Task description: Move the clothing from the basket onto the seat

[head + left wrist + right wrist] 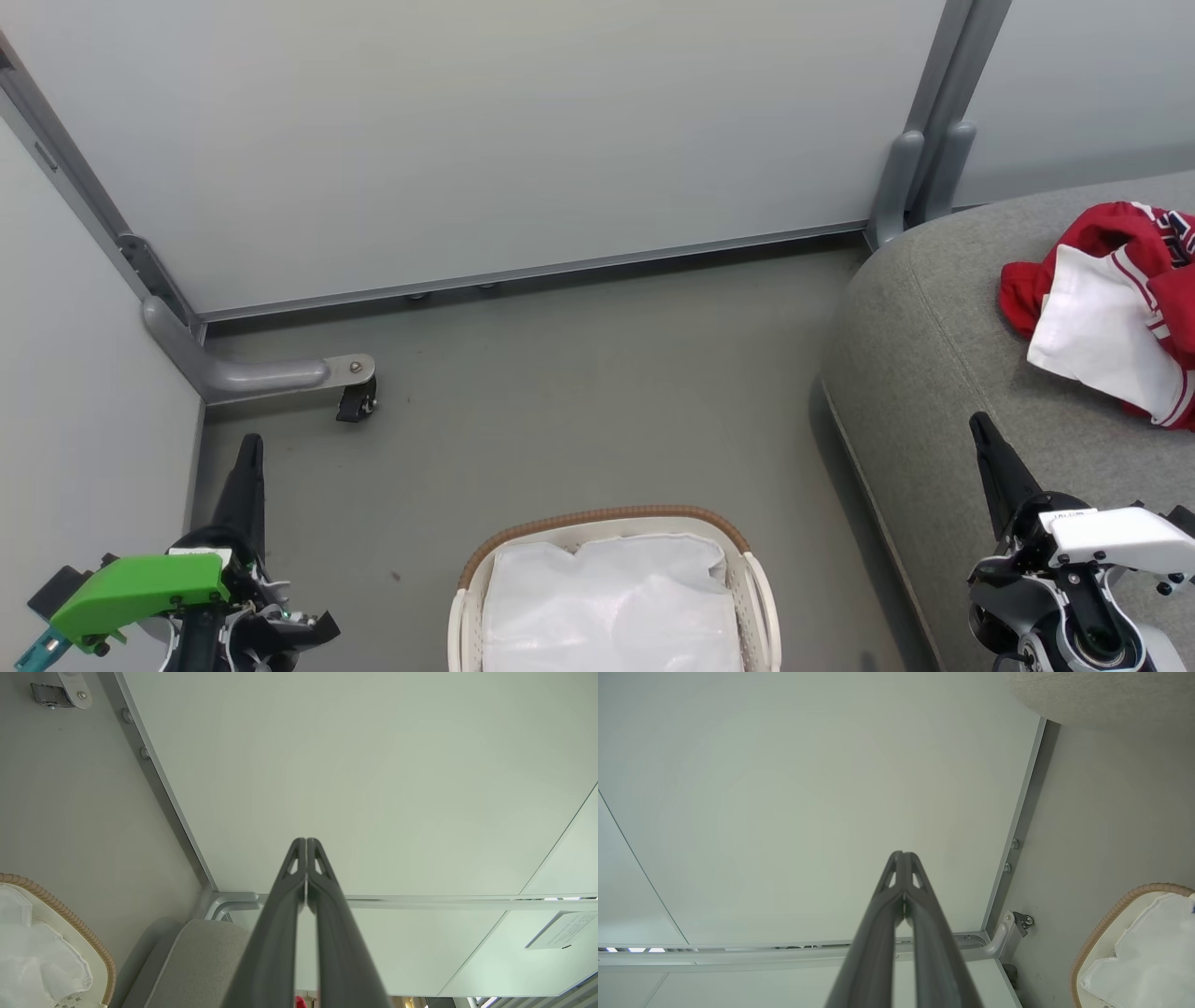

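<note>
My left gripper and my right gripper both have their fingers pressed together on nothing, tips pointing forward towards the wall panel. The clothing lies crumpled on the seat, ahead of my right gripper and to its right. It is a red heap with the jersey's white inside turned up, and its long axis slants from far-left to near-right, with its right side cut off by the head view's edge. The seat's rounded edge curves just left of my right gripper, which hangs over the grey cushion. The basket sits on the floor between my grippers and nearer to me, with the white liner showing inside. Bare floor lies open ahead of the basket up to the wall. A caster foot stands ahead of my left gripper, slightly to its right.
</note>
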You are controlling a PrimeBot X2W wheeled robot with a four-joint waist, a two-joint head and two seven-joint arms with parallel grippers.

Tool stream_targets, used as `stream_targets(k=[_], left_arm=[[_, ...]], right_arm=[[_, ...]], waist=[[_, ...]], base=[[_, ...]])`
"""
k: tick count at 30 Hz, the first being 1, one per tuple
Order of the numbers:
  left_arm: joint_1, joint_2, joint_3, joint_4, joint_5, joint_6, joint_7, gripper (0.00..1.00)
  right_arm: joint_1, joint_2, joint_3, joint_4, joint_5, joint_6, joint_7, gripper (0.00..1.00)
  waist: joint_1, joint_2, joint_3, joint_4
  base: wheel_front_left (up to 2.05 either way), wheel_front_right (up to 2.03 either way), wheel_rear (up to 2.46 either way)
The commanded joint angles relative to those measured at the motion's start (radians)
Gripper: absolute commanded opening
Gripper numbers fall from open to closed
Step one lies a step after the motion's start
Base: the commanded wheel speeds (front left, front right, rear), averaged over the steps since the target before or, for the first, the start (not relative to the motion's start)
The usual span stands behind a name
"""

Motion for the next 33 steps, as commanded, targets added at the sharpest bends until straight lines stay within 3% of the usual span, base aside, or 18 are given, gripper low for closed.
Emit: stream_targets(k=[1, 33], left_arm=[[-0.011, 0.001, 0.005, -0.001, 0.002, -0.003, 0.002, 0.00], [-0.011, -0.001, 0.008, -0.001, 0.006, -0.003, 0.004, 0.00]], right_arm=[[0.010, -0.006, -0.002, -0.004, 0.003, 0.000, 0.003, 0.00], [0.010, -0.006, -0.002, -0.004, 0.003, 0.000, 0.003, 0.00]], waist=[[0.0000, 0.0000, 0.000, 0.000], [0.0000, 0.0000, 0.000, 0.000]], base=[[0.00, 0.00, 0.00], [0.00, 0.00, 0.00]])
